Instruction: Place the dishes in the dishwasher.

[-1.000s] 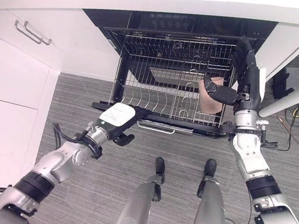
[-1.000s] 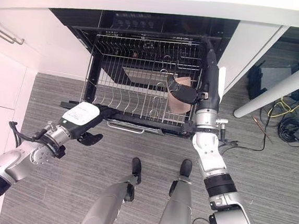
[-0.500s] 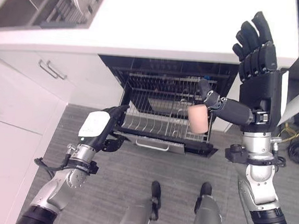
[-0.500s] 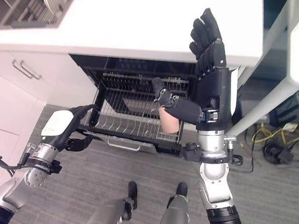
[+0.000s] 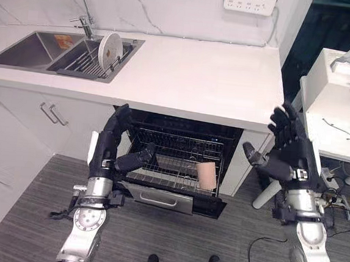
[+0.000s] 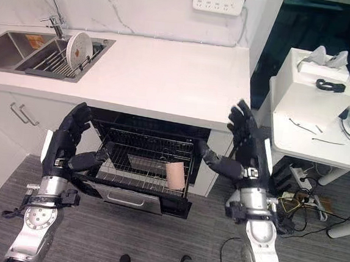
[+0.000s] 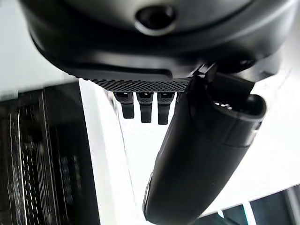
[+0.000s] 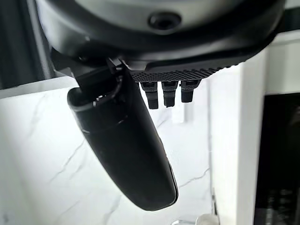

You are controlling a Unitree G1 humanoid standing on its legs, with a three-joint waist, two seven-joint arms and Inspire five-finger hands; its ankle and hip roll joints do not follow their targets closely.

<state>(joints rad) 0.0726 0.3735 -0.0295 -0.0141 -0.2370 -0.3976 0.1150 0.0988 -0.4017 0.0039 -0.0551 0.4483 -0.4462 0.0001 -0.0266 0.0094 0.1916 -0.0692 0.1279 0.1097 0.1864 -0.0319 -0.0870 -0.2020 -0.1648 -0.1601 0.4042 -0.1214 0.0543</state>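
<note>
Both hands raised and empty before the open dishwasher, a cup in its rack.

The left hand and right hand are held up with fingers straight and spread, gripping nothing. A beige cup stands in the pulled-out wire rack of the dishwasher under the white counter, at the rack's right side; whether it leans on the wires is hard to judge. A white plate stands upright in the sink at the counter's left end, well apart from both hands.
</note>
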